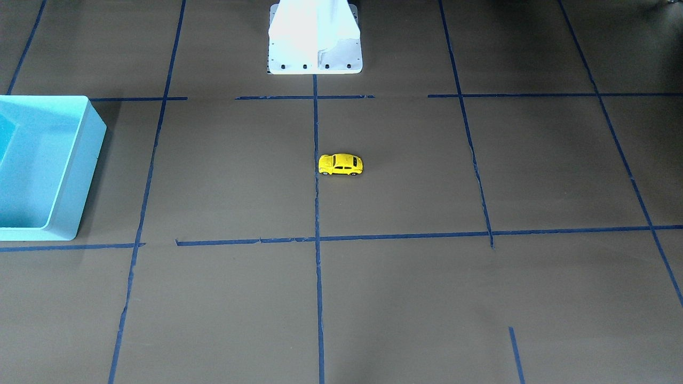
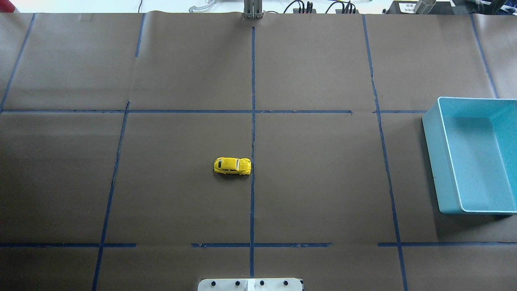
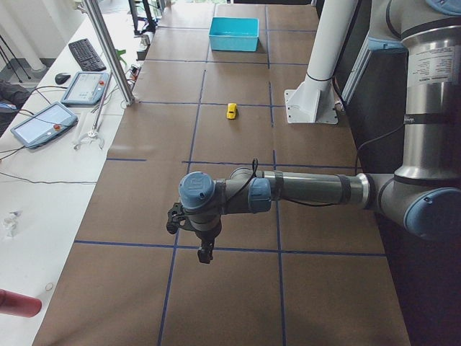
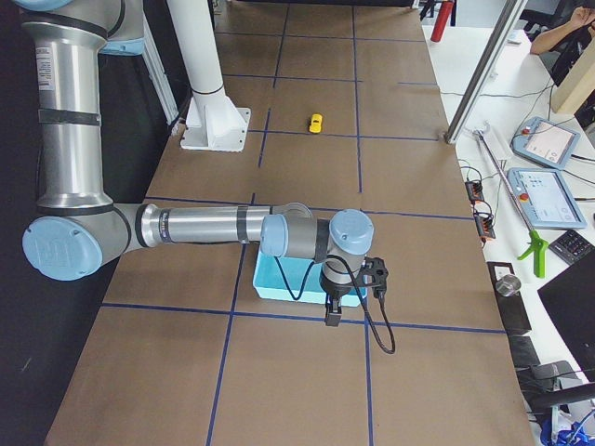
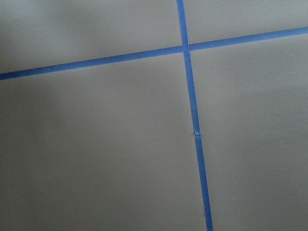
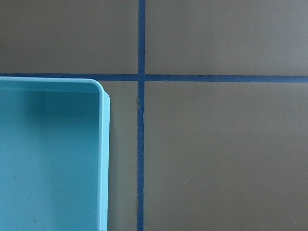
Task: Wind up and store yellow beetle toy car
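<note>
Left arm (image 3: 302, 189) stretches low across the left side view, and the left gripper (image 3: 205, 254) hangs over bare brown paper. The right arm (image 4: 204, 226) mirrors it at the other end, with the right gripper (image 4: 332, 314) poised over the near edge of the bin (image 2: 436, 169). Both grippers show only from the side, so how wide either stands cannot be told. Neither has hold of the car.

The car (image 2: 232, 165) sits on its wheels well apart from both grippers, roughly midway between them, and a little nearer the left one.

The step in hand looks like the first reach, with winding not yet begun. To do it well, a gripper should come down squarely over the roof and close across the car's narrow width, onto its flanks. The wheels should stay pressed to the paper for a straight pull-back along the body.

The car's long axis runs from one gripper toward the other, and one end touches the centre tape line (image 2: 253, 133). The nose seems to face the right gripper and the bin, though the car is too small for certainty.
</note>
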### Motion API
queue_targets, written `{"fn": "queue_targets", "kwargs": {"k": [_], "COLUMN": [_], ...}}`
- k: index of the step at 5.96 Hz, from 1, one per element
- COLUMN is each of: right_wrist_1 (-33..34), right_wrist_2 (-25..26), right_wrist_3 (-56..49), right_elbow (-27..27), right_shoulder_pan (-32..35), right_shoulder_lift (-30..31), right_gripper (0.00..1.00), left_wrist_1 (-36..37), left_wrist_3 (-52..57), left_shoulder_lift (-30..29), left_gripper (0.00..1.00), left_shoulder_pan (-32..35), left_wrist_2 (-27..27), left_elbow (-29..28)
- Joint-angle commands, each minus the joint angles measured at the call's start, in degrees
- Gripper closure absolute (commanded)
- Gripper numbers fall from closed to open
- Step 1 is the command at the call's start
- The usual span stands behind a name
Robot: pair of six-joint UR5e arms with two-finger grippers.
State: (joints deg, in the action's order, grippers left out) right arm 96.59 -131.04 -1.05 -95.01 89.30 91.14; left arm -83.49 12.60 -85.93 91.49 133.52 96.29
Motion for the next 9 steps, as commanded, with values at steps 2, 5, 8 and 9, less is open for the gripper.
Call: {"fn": "queue_targets", "kwargs": {"k": [2,5,8,9], "right_wrist_1": [0.00,0.00,-0.09,0.00], "right_wrist_2": [0.00,0.00,0.00,0.00], "right_wrist_3": [0.00,-0.09,0.00,-0.09], "right_elbow": [0.00,0.00,0.09,0.17], "right_shoulder_pan": [0.00,0.00,0.00,0.00], "right_shoulder_lift": [0.00,0.00,0.00,0.09], "right_gripper": [0.00,0.00,0.00,0.00], "left_wrist_1": [-2.02,14.47,14.67,14.76], "left_wrist_3": [-0.12,-0.03,-0.03,-0.03], "left_shoulder_lift": [-1.60,-6.42,-20.80,-24.52], "left_gripper": [0.00,0.00,0.00,0.00], "left_shoulder_pan": [-2.09,-11.83,-29.99,-35.54], "left_wrist_2": [-0.37,-1.33,-11.68,-14.06], "left_elbow": [1.79,17.23,20.79,20.61]}}
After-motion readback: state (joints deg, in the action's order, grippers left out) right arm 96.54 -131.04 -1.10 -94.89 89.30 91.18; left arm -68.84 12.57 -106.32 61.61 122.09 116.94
